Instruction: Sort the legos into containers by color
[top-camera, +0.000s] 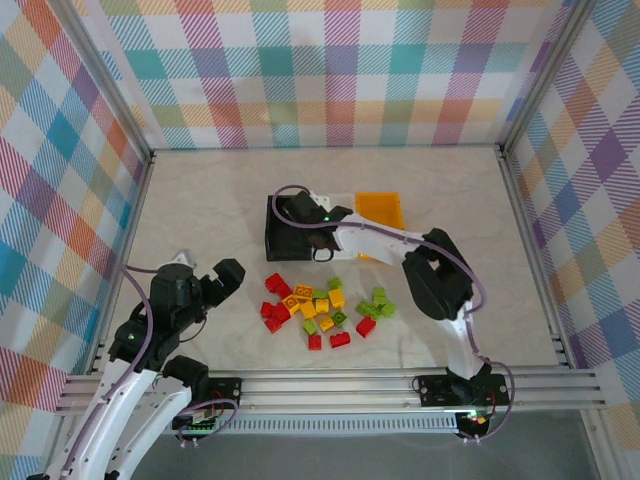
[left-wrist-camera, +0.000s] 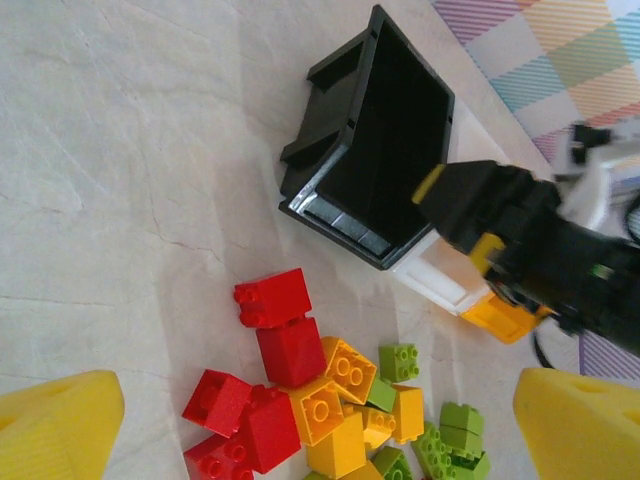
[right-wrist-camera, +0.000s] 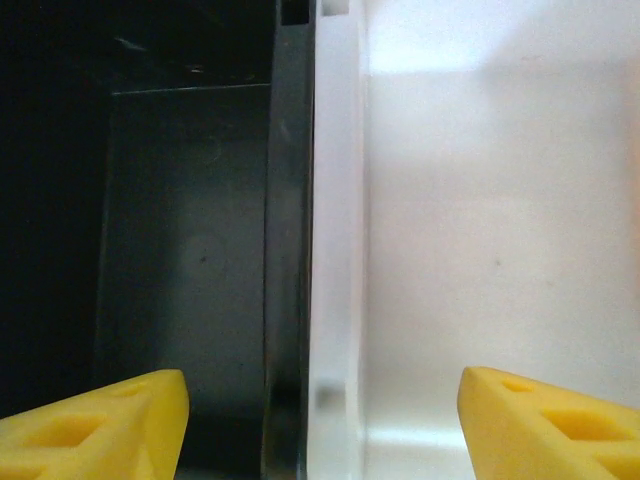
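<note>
Red, yellow-orange and lime green legos (top-camera: 325, 310) lie in a loose pile on the table in front of the bins. In the left wrist view I see red bricks (left-wrist-camera: 272, 297), yellow ones (left-wrist-camera: 345, 370) and green ones (left-wrist-camera: 400, 362). The black bin (top-camera: 285, 245), white bin (left-wrist-camera: 440, 280) and orange bin (top-camera: 380, 210) stand in a row. My right gripper (top-camera: 303, 214) hangs open and empty over the shared rims of the black bin (right-wrist-camera: 180, 230) and white bin (right-wrist-camera: 500, 200). My left gripper (top-camera: 228, 276) is open, left of the pile, holding nothing.
Plaid walls and aluminium frame rails enclose the pale marble-look table (top-camera: 200, 200). The right arm (top-camera: 435, 275) arches over the table right of the pile. Both bin interiors under the right gripper look bare.
</note>
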